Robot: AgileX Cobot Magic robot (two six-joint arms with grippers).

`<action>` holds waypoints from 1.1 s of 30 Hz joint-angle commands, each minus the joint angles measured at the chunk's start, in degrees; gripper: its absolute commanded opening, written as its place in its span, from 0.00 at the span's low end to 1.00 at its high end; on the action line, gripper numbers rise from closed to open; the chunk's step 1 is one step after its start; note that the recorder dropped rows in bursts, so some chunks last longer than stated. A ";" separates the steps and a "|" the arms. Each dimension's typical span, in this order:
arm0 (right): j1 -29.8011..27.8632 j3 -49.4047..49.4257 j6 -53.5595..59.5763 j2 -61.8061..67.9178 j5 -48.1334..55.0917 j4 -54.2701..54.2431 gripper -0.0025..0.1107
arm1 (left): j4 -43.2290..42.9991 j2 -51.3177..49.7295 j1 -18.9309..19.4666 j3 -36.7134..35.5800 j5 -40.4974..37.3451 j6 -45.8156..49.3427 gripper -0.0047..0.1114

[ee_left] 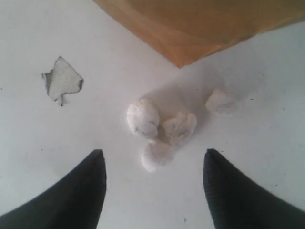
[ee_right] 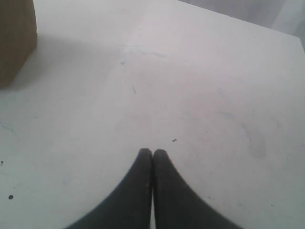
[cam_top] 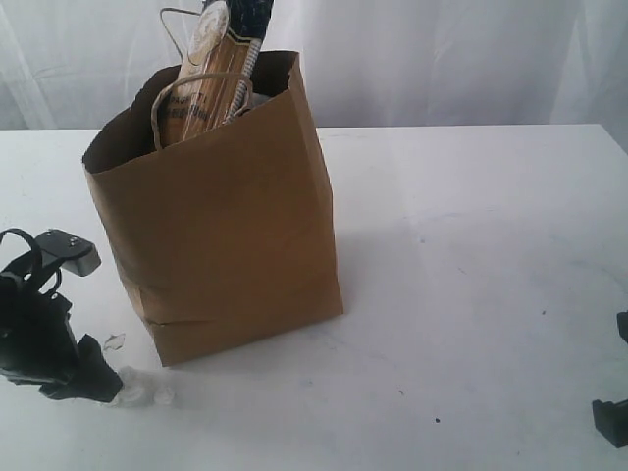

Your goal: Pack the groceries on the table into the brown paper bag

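The brown paper bag (cam_top: 231,226) stands upright on the white table (cam_top: 471,255), and the long spaghetti packet (cam_top: 211,83) pokes out of its top. Several small white lumps (ee_left: 143,117) lie in a loose cluster on the table off the bag's near corner (ee_left: 200,28). My left gripper (ee_left: 153,153) hangs low over them, open. One lump (ee_left: 155,157) lies between the fingertips and neither touches it. In the exterior view that gripper (cam_top: 98,381) is at the front left beside the lumps (cam_top: 142,393). My right gripper (ee_right: 152,151) is shut on nothing, above bare table.
A small ragged grey-white scrap or chip (ee_left: 62,80) lies on the table near the lumps, also seen as a scrap (cam_top: 113,341) by the bag's base. The right gripper (cam_top: 613,417) sits at the front right edge. White curtain hangs behind the table.
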State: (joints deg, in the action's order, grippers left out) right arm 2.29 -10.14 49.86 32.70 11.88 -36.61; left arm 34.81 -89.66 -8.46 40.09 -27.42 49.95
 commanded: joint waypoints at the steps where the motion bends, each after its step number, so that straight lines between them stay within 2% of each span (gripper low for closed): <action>1: 0.15 -0.42 -0.25 0.06 -0.32 0.24 0.02 | 0.29 -0.45 -0.23 -0.43 -0.78 1.72 0.56; 5: 0.15 -0.42 -0.25 0.06 -0.32 0.24 0.02 | 0.29 -1.85 -0.47 -0.43 -1.14 3.09 0.55; 10: 0.15 -0.42 -0.25 0.06 -0.32 0.24 0.02 | 0.29 -3.07 -3.70 -0.43 0.06 6.50 0.52; 14: 0.15 -0.42 -0.25 0.06 -0.32 0.24 0.02 | -0.89 -3.07 -5.88 -0.43 3.63 6.66 0.38; 23: 0.15 -0.42 -0.87 0.06 -0.33 0.24 0.02 | -2.22 -2.94 -5.98 -0.43 2.76 5.60 0.10; 26: 0.15 -0.42 -0.87 0.06 -0.33 0.24 0.02 | -3.53 -2.51 -5.98 0.76 -2.22 5.34 0.04; 29: 0.15 -0.42 -0.87 0.06 -0.33 0.24 0.02 | -7.74 -0.64 -5.98 3.29 -10.07 2.34 0.04; 33: 0.15 -0.42 -0.87 0.06 -0.33 0.24 0.02 | -21.92 5.31 -5.98 10.95 -20.40 -12.39 0.04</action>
State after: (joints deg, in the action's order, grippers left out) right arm 2.29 -10.14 49.17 32.70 11.88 -36.61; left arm 18.97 -87.36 -14.06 47.57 -41.08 44.62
